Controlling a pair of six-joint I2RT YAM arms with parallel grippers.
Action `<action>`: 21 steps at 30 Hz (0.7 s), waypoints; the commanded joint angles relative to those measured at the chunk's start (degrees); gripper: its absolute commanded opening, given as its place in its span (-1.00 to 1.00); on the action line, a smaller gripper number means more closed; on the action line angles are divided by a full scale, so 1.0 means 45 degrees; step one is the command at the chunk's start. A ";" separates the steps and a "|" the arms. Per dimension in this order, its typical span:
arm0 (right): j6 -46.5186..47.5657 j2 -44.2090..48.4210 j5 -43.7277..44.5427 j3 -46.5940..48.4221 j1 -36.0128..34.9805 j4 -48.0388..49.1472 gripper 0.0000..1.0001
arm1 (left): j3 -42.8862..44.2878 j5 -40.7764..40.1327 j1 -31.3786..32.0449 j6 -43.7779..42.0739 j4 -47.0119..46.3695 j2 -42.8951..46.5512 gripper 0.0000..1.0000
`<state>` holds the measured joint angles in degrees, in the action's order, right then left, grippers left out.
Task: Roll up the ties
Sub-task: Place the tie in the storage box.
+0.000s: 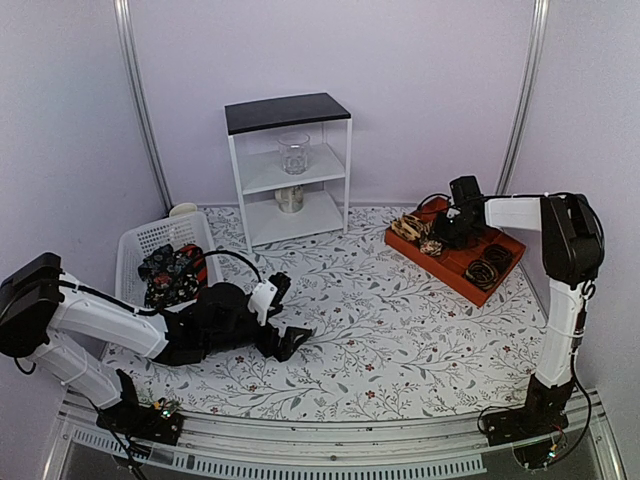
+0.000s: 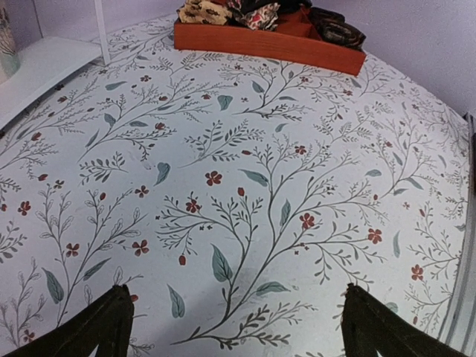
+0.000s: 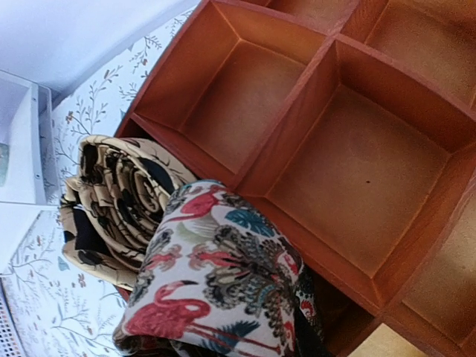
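A rolled tie with a red flamingo print fills the lower right wrist view, just above the orange tray. My right gripper is shut on it; the roll hides its fingers. A tan and black rolled tie lies beside it in the tray's corner compartment. Two dark rolls sit in the tray's near-right compartments. More ties lie loose in the white basket. My left gripper rests low over the floral tablecloth, open, with nothing between its fingers.
A white shelf unit with a glass jar stands at the back centre. The basket sits right behind my left arm. The orange tray lies far ahead of my left gripper. The table's right edge is close to the tray.
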<state>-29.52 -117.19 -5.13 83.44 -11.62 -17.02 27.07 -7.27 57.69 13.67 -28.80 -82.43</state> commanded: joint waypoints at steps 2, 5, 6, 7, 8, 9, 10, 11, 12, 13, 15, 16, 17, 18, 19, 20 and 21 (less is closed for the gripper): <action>0.1321 -0.0833 0.1493 0.0662 0.0124 -0.1750 -0.50 | 0.0190 -0.0136 -0.0088 -0.0060 -0.0075 -0.0051 0.97; 0.1435 -0.0906 0.1765 0.0883 0.0003 -0.2118 -0.50 | 0.0244 -0.0123 -0.0101 -0.0069 -0.0085 -0.0162 0.97; 0.1495 -0.0938 0.1881 0.1005 -0.0055 -0.2278 -0.50 | 0.0255 -0.0123 -0.0085 -0.0069 -0.0085 -0.0183 0.97; 0.1561 -0.0989 0.2090 0.1113 -0.0133 -0.2479 -0.50 | 0.0271 -0.0111 -0.0098 -0.0069 -0.0085 -0.0198 0.97; 0.1619 -0.1034 0.2288 0.1270 -0.0197 -0.2648 -0.50 | 0.0278 -0.0119 -0.0102 -0.0057 -0.0085 -0.0204 0.97; 0.1716 -0.1064 0.2459 0.1356 -0.0258 -0.2796 -0.50 | 0.0274 -0.0123 -0.0090 -0.0056 -0.0068 -0.0198 0.97; 0.1765 -0.1075 0.2583 0.1409 -0.0310 -0.2886 -0.50 | 0.0274 -0.0126 -0.0089 -0.0051 -0.0076 -0.0197 0.97; 0.1805 -0.1101 0.2753 0.1486 -0.0353 -0.2980 -0.49 | 0.0259 -0.0141 -0.0081 -0.0050 -0.0064 -0.0195 0.97; 0.1841 -0.1131 0.2862 0.1554 -0.0388 -0.3111 -0.50 | 0.0245 -0.0157 -0.0083 -0.0050 -0.0065 -0.0170 0.97; 0.1861 -0.1142 0.2936 0.1631 -0.0419 -0.3208 -0.50 | 0.0236 -0.0159 -0.0093 -0.0050 -0.0066 -0.0160 0.97; 0.1890 -0.1134 0.3231 0.1867 -0.0508 -0.3559 -0.50 | 0.0201 -0.0164 -0.0091 -0.0046 -0.0063 -0.0150 0.97; 0.1901 -0.1118 0.3324 0.1975 -0.0563 -0.3749 -0.50 | 0.0186 -0.0189 -0.0081 -0.0050 -0.0065 -0.0140 0.97; 0.1918 -0.1086 0.3368 0.2043 -0.0590 -0.3849 -0.50 | 0.0177 -0.0183 -0.0090 -0.0040 -0.0051 -0.0148 0.97; 0.1958 -0.1075 0.3395 0.2129 -0.0610 -0.3928 -0.51 | 0.0161 -0.0199 -0.0099 -0.0049 -0.0052 -0.0140 0.97; 0.2041 -0.1106 0.3484 0.2238 -0.0635 -0.4035 -0.53 | 0.0152 -0.0218 -0.0105 -0.0050 -0.0064 -0.0124 0.97; 0.2124 -0.1175 0.3524 0.2339 -0.0655 -0.4147 -0.55 | 0.0139 -0.0235 -0.0088 -0.0050 -0.0065 -0.0110 0.97; 0.2265 -0.1238 0.3498 0.2430 -0.0679 -0.4224 -0.55 | 0.0137 -0.0254 -0.0086 -0.0050 -0.0066 -0.0101 0.97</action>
<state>-21.82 -119.79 6.07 92.40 -14.70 -30.06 27.07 -7.68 57.69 13.63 -28.82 -82.85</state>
